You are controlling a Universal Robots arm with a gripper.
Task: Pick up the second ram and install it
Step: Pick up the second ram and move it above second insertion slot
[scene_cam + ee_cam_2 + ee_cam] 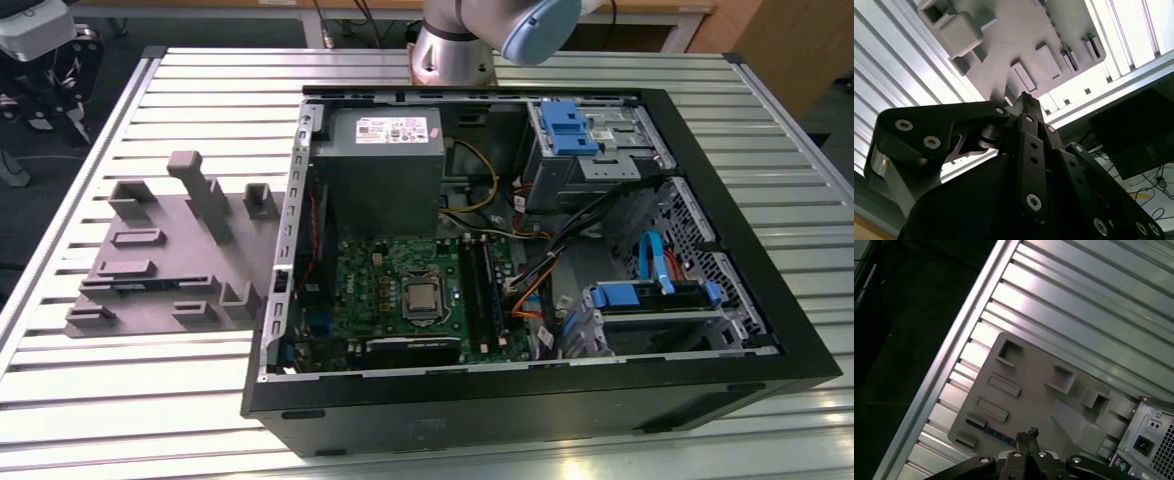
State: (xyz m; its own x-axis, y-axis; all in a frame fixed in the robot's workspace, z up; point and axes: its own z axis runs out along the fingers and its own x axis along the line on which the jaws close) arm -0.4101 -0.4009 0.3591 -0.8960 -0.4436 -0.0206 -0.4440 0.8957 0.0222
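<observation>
Nearest us in the first wrist view, the black gripper [1027,435] has its jaws pressed together, holding nothing, and points down over one grey fixture plate [1034,390]. We count one second ram [991,432], lying along that plate's edge. One arm [454,50] rises behind one open computer case [534,405].

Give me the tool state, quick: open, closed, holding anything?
Tool: closed, holding nothing; it hovers over the grey fixture plate, where the second ram lies.
</observation>
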